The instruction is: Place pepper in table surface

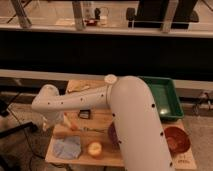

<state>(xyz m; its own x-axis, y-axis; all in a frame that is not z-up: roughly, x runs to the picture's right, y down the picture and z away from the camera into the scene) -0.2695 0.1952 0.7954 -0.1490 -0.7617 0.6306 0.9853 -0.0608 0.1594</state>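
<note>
The pepper [69,122] is a slim orange-red piece at the left part of the light wooden table surface [98,121]. It is tilted, with its lower end on the wood. My gripper [58,125] hangs below the arm's bent wrist at the table's left edge, right beside the pepper. The wrist housing hides most of it. I cannot tell whether it holds the pepper.
A blue cloth [67,148] and a round yellow ball [95,148] lie near the front edge. A purple bowl [112,134] is half hidden by my arm. A small dark object [84,114] lies mid-table. A green tray [163,98] is at the right, with a red-brown bowl [176,139] in front of it.
</note>
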